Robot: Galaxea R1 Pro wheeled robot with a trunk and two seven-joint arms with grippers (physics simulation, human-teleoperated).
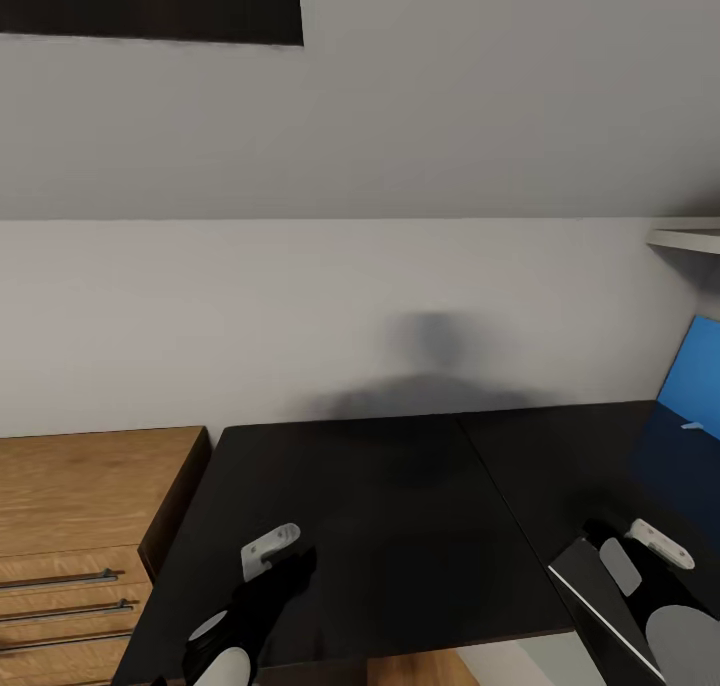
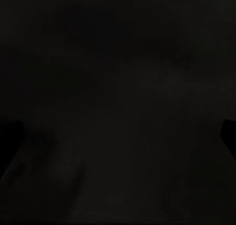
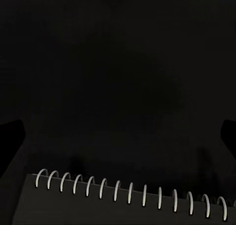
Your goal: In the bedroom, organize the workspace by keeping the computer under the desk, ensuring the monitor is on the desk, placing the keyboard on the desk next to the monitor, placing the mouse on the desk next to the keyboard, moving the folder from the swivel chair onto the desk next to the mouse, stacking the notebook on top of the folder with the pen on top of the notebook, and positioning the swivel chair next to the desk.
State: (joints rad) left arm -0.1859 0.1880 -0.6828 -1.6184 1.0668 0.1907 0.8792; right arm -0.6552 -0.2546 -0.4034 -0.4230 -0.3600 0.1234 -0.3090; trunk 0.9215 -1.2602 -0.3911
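Sloping pale walls are rising behind the black counter (image 1: 400, 506). Left gripper (image 1: 270, 556) is hovering over its near edge, jaw state indeterminable. Right gripper (image 1: 640, 556) is open over the notebook (image 1: 600, 606), its spiral binding (image 3: 132, 191) showing. Blue folder (image 1: 692, 376) is lying at the counter's far right, at the opposite end from a wooden chest (image 1: 80, 506).

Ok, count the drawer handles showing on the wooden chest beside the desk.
3. All sit on the wooden chest at the head view's lower left, stacked one above another: top handle, middle handle, bottom handle. More may lie below the picture's edge.
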